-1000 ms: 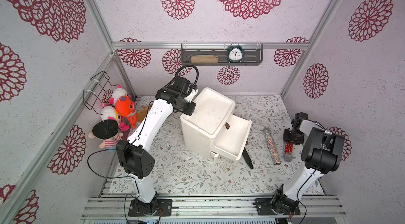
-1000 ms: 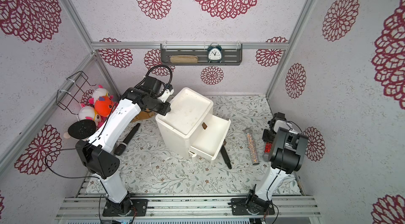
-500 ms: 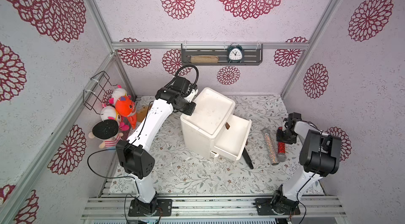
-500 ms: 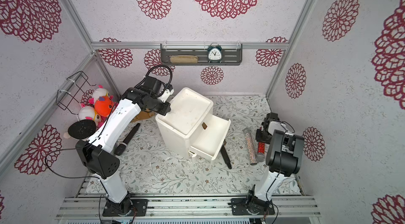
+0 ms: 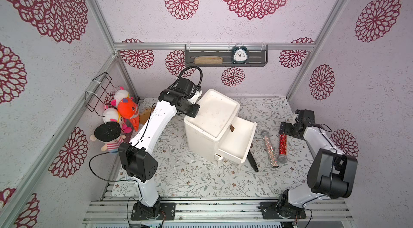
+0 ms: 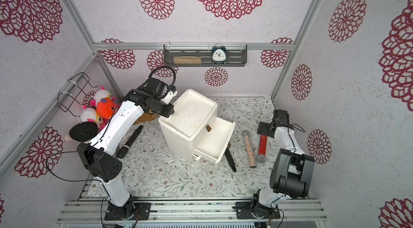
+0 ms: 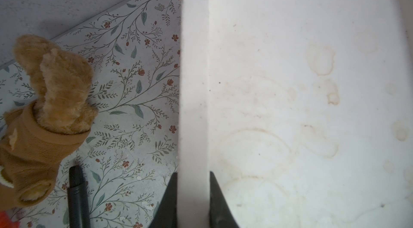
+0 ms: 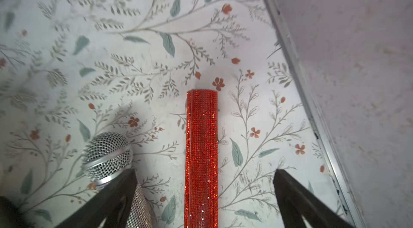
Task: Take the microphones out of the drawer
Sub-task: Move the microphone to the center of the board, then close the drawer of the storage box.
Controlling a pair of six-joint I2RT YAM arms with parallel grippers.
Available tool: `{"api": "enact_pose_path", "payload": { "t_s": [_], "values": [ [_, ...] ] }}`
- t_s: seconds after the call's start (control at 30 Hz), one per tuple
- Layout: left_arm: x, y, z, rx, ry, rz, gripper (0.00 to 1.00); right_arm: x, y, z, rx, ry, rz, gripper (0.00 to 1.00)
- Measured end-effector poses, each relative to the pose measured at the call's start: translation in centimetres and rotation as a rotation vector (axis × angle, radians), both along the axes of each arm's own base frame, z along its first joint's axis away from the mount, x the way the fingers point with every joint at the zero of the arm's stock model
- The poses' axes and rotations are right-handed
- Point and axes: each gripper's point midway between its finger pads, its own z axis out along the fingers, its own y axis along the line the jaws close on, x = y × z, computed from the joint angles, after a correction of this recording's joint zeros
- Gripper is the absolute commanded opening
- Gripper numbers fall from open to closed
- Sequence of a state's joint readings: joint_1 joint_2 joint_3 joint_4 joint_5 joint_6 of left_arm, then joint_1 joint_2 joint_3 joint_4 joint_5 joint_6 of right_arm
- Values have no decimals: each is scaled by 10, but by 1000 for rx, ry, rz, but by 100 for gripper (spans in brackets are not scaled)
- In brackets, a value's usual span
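Tabletop [image 5: 201, 177] bears red microphone [image 8: 201, 148] between right gripper's [image 8: 205, 172] spread jaws; left gripper [image 7: 193, 172] clamps cabinet [image 5: 214, 113].

The red microphone [image 8: 201, 160] has a handle covered with tiny glittering stones, very shiny and a little rough. The silver microphone [image 8: 107, 155] has a head of glossy metal mesh and a sparkling handle too. The cabinet [image 7: 290, 81] looks matt white and smooth, with pale brown ring stains. The desk [image 7: 134, 77] cover is matt, with a printed pattern. The toy [image 7: 55, 86] is brown fluffy cloth. The black microphone [image 7: 77, 193] looks like matt plastic.
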State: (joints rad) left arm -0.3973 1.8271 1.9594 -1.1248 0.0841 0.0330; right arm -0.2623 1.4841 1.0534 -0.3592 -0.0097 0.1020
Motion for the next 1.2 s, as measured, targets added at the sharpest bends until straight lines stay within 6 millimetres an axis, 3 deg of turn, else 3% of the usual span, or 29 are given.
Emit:
{"api": "enact_pose_path", "payload": {
  "t_s": [0.13, 0.27, 0.4, 0.73, 0.93, 1.2],
  "values": [
    [0, 0, 0, -1, 1, 0, 0, 18, 24, 14, 196, -124, 65, 96],
    [0, 0, 0, -1, 2, 0, 0, 29, 45, -8, 340, -93, 81, 99],
    [0, 0, 0, -1, 1, 0, 0, 17, 74, -20, 346, -1, 112, 99],
    [0, 0, 0, -2, 2, 0, 0, -42, 156, 3, 199, 87, 284, 99],
    [0, -1, 0, -4, 6, -1, 0, -71, 173, -9, 161, 150, 297, 99],
    [3, 2, 0, -4, 7, -2, 0, -73, 196, -7, 168, 123, 279, 99]
  ]
}}
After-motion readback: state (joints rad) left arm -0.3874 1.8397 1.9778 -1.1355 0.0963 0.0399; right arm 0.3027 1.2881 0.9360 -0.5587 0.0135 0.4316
